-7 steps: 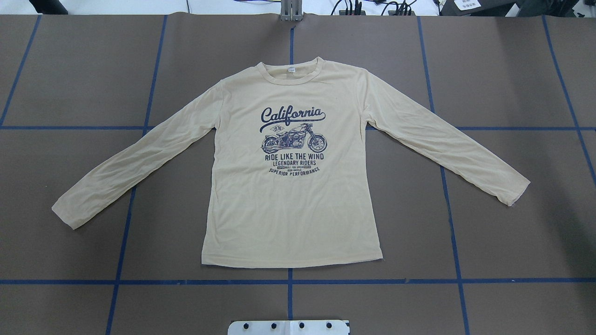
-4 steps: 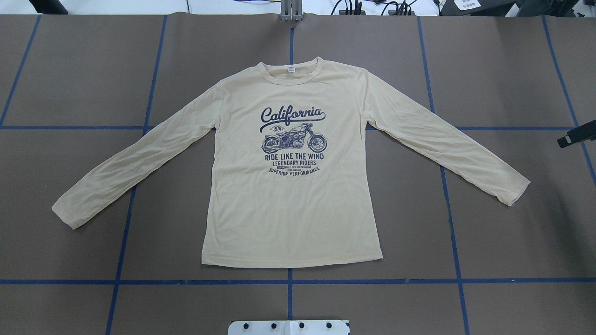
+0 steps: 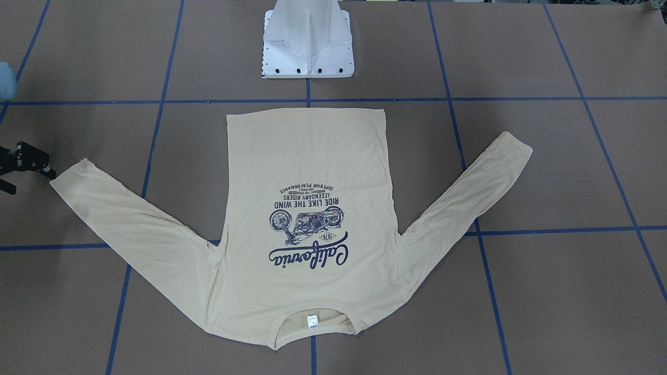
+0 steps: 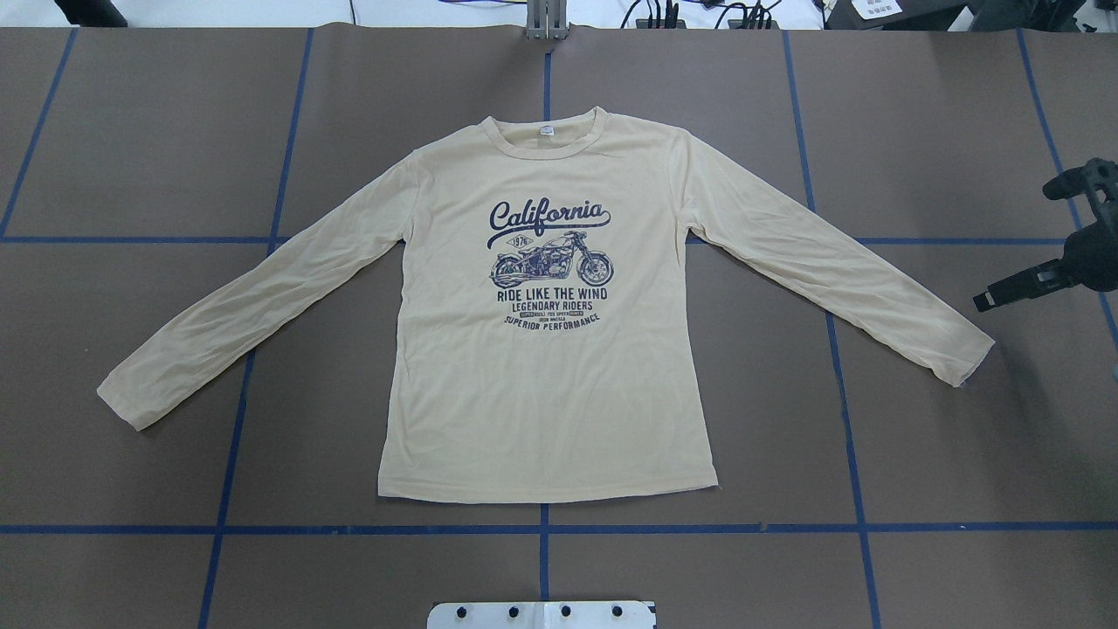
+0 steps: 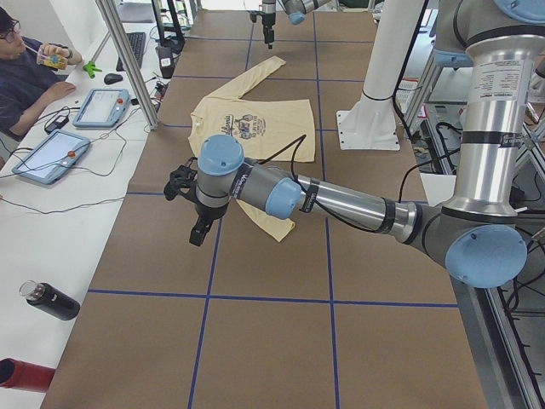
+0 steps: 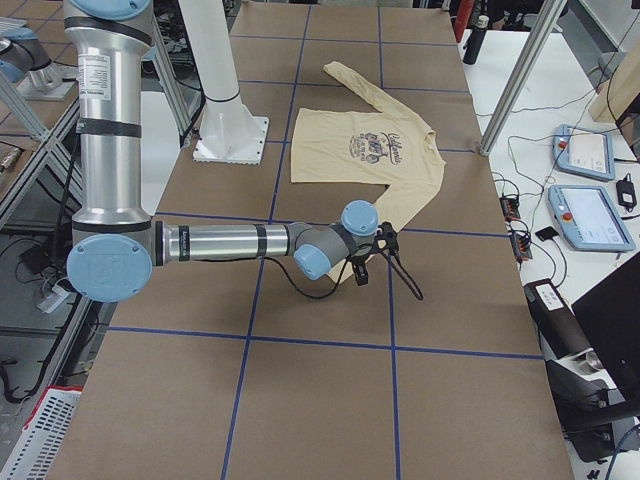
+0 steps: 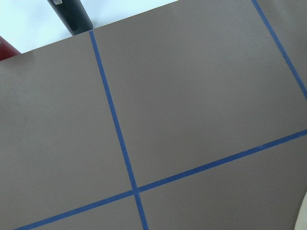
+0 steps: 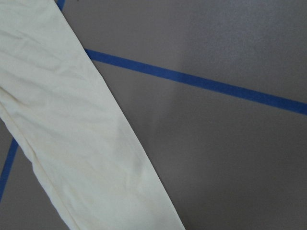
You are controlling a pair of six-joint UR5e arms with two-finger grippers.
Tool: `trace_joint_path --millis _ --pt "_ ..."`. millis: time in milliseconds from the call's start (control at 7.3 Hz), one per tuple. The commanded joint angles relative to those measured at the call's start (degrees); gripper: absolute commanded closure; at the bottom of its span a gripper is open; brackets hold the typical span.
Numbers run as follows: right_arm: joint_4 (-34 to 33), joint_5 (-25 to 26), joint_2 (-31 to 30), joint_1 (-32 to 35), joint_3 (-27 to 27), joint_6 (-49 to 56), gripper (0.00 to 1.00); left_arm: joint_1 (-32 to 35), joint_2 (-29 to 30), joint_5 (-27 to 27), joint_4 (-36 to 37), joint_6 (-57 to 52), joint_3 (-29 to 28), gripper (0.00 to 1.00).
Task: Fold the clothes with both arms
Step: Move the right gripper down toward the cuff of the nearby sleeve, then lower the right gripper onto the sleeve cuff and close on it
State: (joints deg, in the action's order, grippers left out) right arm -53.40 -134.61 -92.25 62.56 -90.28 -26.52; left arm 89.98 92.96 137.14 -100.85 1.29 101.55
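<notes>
The clothes are one cream long-sleeved shirt [image 4: 541, 393] lying flat with its print up, sleeves spread out and the collar on the far side [image 3: 307, 156]. My right gripper [image 4: 1017, 245] hangs open at the overhead view's right edge, just beyond the right sleeve cuff [image 4: 961, 358] and clear of it. It also shows at the left edge of the front view [image 3: 28, 179]. The right wrist view looks down on that sleeve [image 8: 72, 134]. My left gripper [image 5: 189, 209] hovers beside the left cuff in the exterior left view only. It is open.
The white pedestal base [image 3: 307, 47] stands at the table's near edge behind the hem. Blue tape lines [image 4: 543, 529] grid the brown table. A person [image 5: 25, 68], tablets and bottles [image 5: 51, 300] are on the side bench.
My right gripper has come further into the overhead view from the right edge, towards the right sleeve cuff. The shirt has not moved.
</notes>
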Motion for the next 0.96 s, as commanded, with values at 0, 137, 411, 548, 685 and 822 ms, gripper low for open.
trace_joint_path --millis 0,137,411,548,685,822 --pt "0.14 1.28 -0.21 -2.35 0.63 -0.63 0.02 -0.07 0.29 0.15 0.13 0.12 -0.03 0.01" --pt "-0.04 1.37 -0.21 -2.70 1.16 -0.72 0.05 -0.07 0.29 0.41 0.13 0.21 0.14 0.01" --pt "-0.21 1.19 -0.30 -4.27 2.38 -0.72 0.09 -0.07 0.38 0.67 0.21 0.21 0.05 0.01" --pt "-0.22 1.19 -0.39 -4.89 3.61 -0.64 0.11 -0.07 0.38 0.68 0.21 0.21 -0.03 0.01" --pt "-0.13 1.19 -0.82 -5.42 3.62 -0.64 0.12 -0.07 0.29 0.68 0.21 0.21 -0.04 0.01" --pt "-0.21 1.19 -1.18 -5.60 3.62 -0.64 0.19 -0.07 0.37 0.68 0.21 0.21 -0.04 0.01"
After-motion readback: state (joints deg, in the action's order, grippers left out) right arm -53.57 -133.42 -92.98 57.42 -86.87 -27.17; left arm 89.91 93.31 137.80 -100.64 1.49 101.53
